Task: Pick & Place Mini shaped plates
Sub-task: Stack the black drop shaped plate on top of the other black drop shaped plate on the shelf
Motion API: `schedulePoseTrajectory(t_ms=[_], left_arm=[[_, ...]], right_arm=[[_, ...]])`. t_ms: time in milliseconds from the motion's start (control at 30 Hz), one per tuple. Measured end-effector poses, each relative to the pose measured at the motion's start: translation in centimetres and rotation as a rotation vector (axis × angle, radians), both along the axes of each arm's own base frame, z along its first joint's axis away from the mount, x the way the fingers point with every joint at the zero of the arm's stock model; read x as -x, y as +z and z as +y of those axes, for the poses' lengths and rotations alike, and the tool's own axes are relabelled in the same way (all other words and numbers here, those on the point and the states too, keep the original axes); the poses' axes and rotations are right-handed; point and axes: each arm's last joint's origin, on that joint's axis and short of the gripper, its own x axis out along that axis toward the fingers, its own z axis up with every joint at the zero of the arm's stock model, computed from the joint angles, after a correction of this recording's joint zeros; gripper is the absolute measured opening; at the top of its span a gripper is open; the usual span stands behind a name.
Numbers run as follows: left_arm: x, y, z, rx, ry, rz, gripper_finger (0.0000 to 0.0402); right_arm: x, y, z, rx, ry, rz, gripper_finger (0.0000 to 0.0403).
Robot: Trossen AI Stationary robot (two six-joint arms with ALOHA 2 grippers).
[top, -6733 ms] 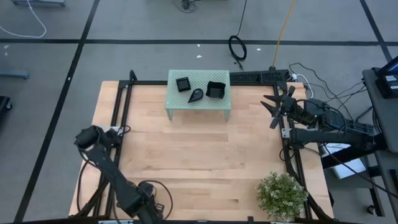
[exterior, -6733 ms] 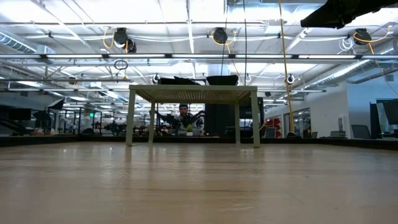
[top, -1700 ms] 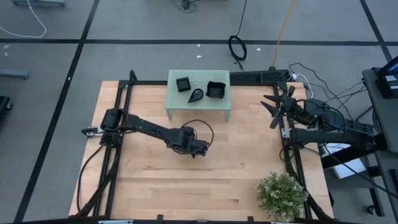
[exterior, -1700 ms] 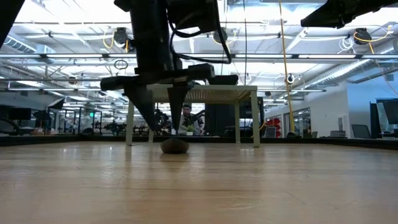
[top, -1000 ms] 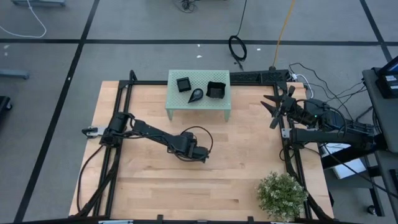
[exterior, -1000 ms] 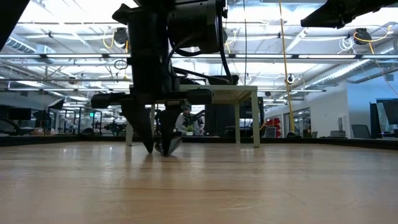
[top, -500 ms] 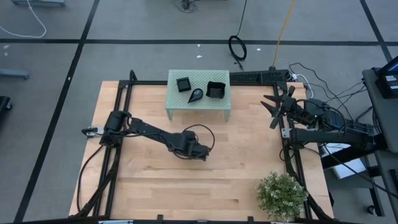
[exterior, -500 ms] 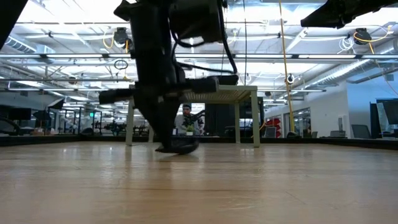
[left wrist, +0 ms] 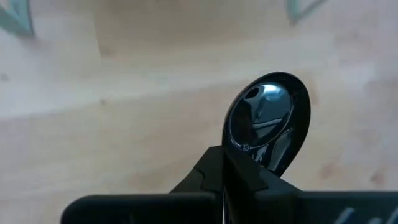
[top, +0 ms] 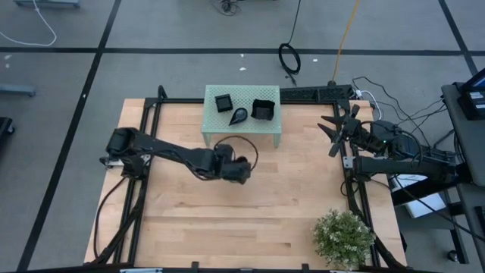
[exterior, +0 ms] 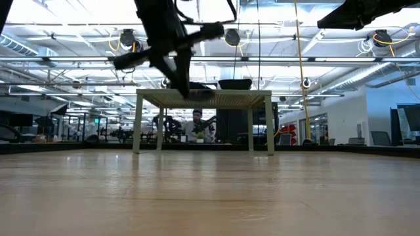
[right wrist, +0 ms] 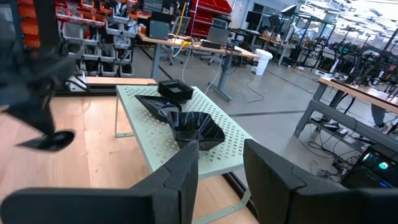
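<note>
My left gripper (top: pixel 242 174) hangs over the middle of the table, shut on a small glossy black oval dish (left wrist: pixel 269 118), just in front of the pale green perforated stand (top: pixel 242 127). In the right wrist view the dish (right wrist: pixel 48 142) shows in the air beside the stand. Three more black mini plates rest on the stand's top: a small square one (top: pixel 223 101), a teardrop one (top: pixel 239 115) and a wavy-edged one (top: pixel 263 109). My right gripper (top: pixel 334 133) waits open at the table's right edge, pointing level toward the stand. My left gripper pinches the dish's rim at its narrower end (left wrist: pixel 250 151) between its two fingers. The fingers (left wrist: pixel 217 171) come slanting down from the table's left side. The dish juts out beyond the fingertips, hollow side up, lifted clear of the table.
A potted plant (top: pixel 345 236) stands at the table's near right corner. Black frame rails (top: pixel 144 144) run along the table's left, right and far edges. Bare wood (top: pixel 250 220) stretches between the stand and the near edge.
My left gripper has shut on the oval dish where it lay on the table. It has then risen with the dish and drawn a little toward the stand. The dish is now lifted clear of the wood, about level with the stand's top.
</note>
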Motion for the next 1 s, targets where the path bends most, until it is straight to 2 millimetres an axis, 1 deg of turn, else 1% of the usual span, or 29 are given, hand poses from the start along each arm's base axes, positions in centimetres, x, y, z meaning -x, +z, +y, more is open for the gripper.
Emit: schedulePoseTrajectory(t_ms=[133,233,400,500,567,633,700,833,1000], left_arm=[[0.5,2.4,1.1,-0.058,0.037,-0.100,0.0004],[0.5,4.0,1.9,-0.119,0.026,-0.184,0.0005],[0.4,6.1,3.7,-0.195,0.003,-0.280,0.0004],[0.2,7.8,5.2,-0.239,-0.015,-0.294,0.0003],[0.1,9.2,6.2,-0.282,-0.045,-0.278,0.0003],[0.1,10.8,7.6,-0.332,-0.075,-0.267,0.0005],[0.3,11.8,9.2,-0.367,-0.098,-0.241,0.0005],[1.2,12.4,12.2,-0.332,-0.157,-0.159,0.0003],[2.3,12.1,15.6,-0.258,-0.221,-0.110,0.0005]], right_arm=[[0.0,0.0,0.0,0.000,0.000,0.000,0.0116],[0.0,0.0,0.0,0.000,0.000,0.000,0.0116],[0.0,0.0,0.0,0.000,0.000,0.000,0.0116],[0.0,0.0,0.0,0.000,0.001,0.000,0.0116],[0.0,0.0,0.0,0.000,0.000,0.000,0.0116],[0.0,0.0,0.0,0.000,0.000,0.000,0.0116],[0.0,0.0,0.0,0.000,0.001,0.000,0.0116],[0.0,0.0,0.0,0.000,0.000,0.000,0.0116],[0.0,0.0,0.0,0.000,0.000,0.000,0.0116]])
